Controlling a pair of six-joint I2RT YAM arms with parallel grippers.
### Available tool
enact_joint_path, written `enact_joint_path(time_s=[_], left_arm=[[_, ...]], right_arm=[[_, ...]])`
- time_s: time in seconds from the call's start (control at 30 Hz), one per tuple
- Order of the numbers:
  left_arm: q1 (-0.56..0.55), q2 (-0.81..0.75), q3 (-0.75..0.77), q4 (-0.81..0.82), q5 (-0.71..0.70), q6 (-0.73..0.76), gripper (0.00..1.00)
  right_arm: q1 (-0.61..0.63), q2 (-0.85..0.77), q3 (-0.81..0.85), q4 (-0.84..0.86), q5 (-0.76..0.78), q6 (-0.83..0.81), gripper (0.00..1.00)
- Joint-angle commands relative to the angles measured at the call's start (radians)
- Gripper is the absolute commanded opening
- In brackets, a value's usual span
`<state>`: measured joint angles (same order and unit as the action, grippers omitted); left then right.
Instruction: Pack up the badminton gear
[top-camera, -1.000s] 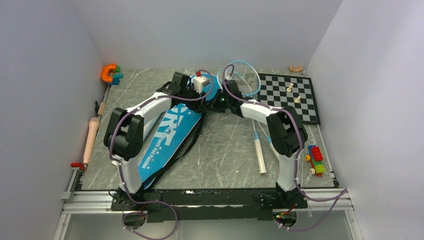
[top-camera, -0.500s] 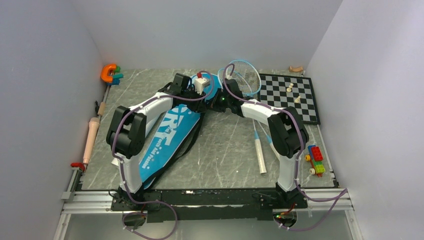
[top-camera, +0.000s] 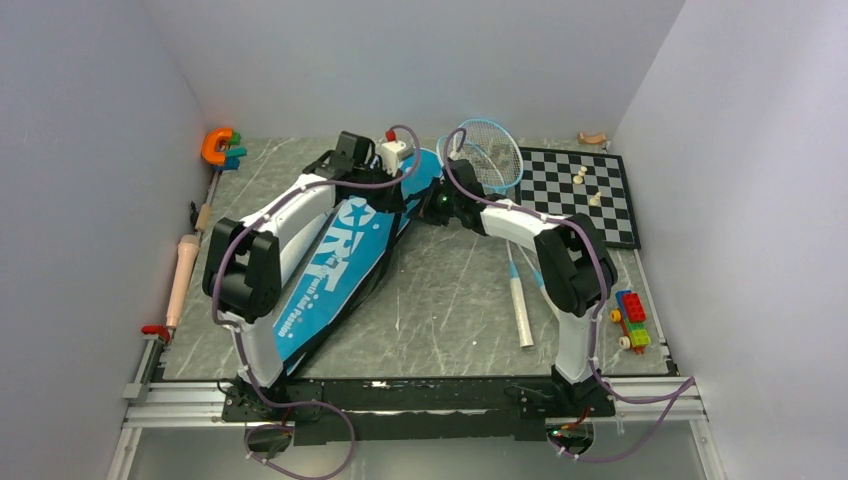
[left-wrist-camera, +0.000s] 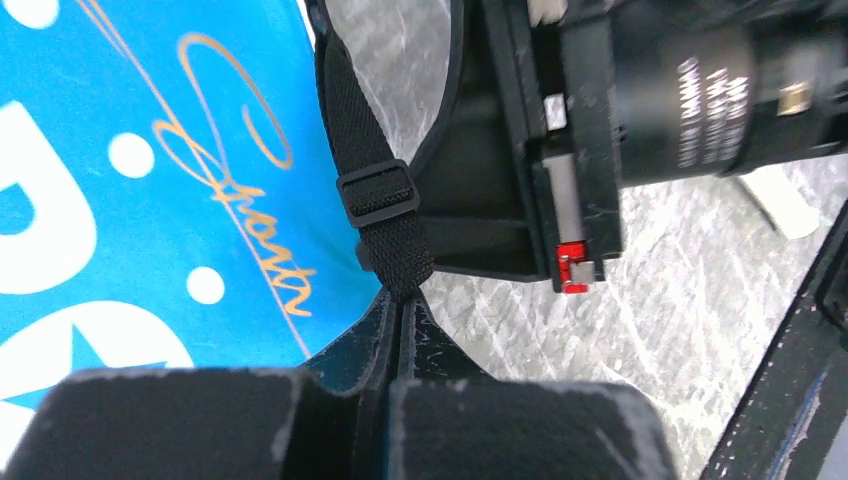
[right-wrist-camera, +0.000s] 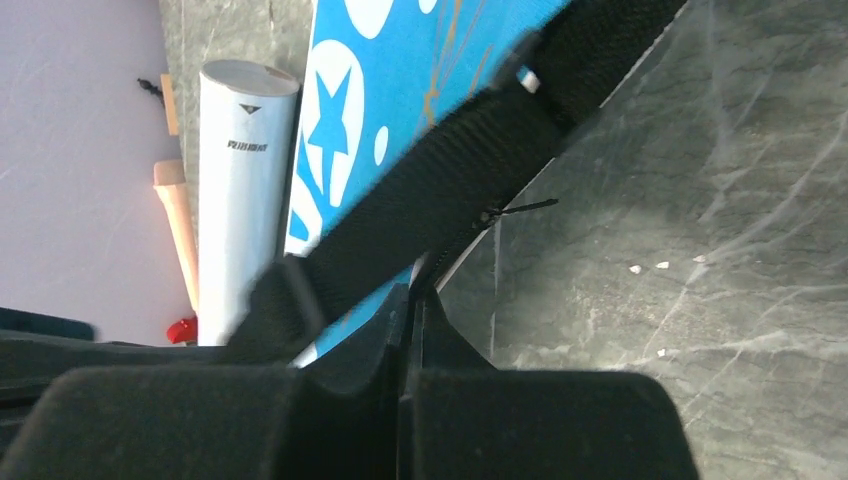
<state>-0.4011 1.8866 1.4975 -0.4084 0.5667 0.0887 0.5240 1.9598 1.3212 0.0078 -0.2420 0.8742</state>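
We list, by size: table (top-camera: 450, 300), grey marbled top, bearing everything below. Bag (top-camera: 335, 270), blue with white lettering, lying slantwise from the near left edge toward the far middle, partly under the left arm; its far end is where both pincers meet it. Chessboard (top-camera: 585, 190), black and white, at the far right, with a few pale pieces on it. Rackets (top-camera: 495, 158), light-blue frames, heads at the far middle just beside the chessboard, pale handles pointing toward the near edge under the right arm, apart from the bag. Tube (right-wrist-camera: 240, 180), white, seen from the right wrist lying alongside the bag's far side. Strap (left-wrist-camera: 385, 215), black webbing with a buckle, running along the bag's edge and down into the left pincer (left-wrist-camera: 400, 310), whose fingers are pressed together on it. Right pincer (right-wrist-camera: 412, 300), likewise pinched tight, its tips on the bag's black-trimmed edge near the zip pull. Orange toy (top-camera: 215, 145), far left corner. Toy bricks (top-camera: 632, 320), near right edge.
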Motion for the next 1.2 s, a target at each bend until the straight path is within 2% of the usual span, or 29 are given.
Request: enact_joint_path(time_s=[0.0, 0.13, 0.33, 0.37, 0.5, 0.6, 0.73, 0.8, 0.9, 1.0, 1.1, 1.17], left_arm=[[0.042, -0.099, 0.096, -0.108, 0.072, -0.007, 0.00], [0.060, -0.111, 0.151, -0.162, 0.015, 0.041, 0.00], [0.063, -0.072, 0.227, -0.238, -0.186, 0.174, 0.00], [0.063, -0.068, 0.215, -0.227, -0.222, 0.191, 0.03], [0.061, -0.062, 0.097, -0.146, -0.328, 0.225, 0.27], [0.059, -0.040, 0.023, -0.087, -0.396, 0.243, 0.34], [0.060, -0.022, 0.018, -0.083, -0.465, 0.258, 0.43], [0.059, -0.059, 0.037, -0.109, -0.457, 0.256, 0.44], [0.059, -0.161, 0.048, -0.138, -0.377, 0.237, 0.55], [0.053, -0.280, -0.023, -0.146, -0.203, 0.222, 0.72], [0.017, -0.377, -0.173, -0.138, -0.083, 0.260, 0.74], [-0.012, -0.406, -0.268, -0.140, -0.095, 0.303, 0.74]], right_arm=[[-0.001, -0.030, 0.007, 0.055, -0.006, -0.006, 0.00], [-0.001, -0.034, 0.001, 0.059, -0.008, -0.005, 0.00], [-0.002, -0.042, 0.000, 0.050, -0.012, -0.015, 0.00], [-0.002, -0.043, -0.002, 0.050, -0.014, -0.015, 0.00], [-0.002, -0.049, 0.008, 0.046, -0.021, -0.017, 0.00], [-0.002, -0.058, 0.020, 0.039, -0.026, -0.019, 0.00], [-0.002, -0.067, 0.036, 0.024, -0.026, -0.026, 0.00], [-0.004, -0.066, 0.048, 0.011, -0.025, -0.030, 0.00], [-0.005, -0.057, 0.073, -0.005, -0.028, -0.039, 0.00], [-0.005, -0.053, 0.095, -0.045, -0.024, -0.046, 0.00], [-0.007, -0.054, 0.107, -0.060, -0.022, -0.053, 0.00], [-0.008, -0.060, 0.112, -0.066, -0.023, -0.055, 0.00]])
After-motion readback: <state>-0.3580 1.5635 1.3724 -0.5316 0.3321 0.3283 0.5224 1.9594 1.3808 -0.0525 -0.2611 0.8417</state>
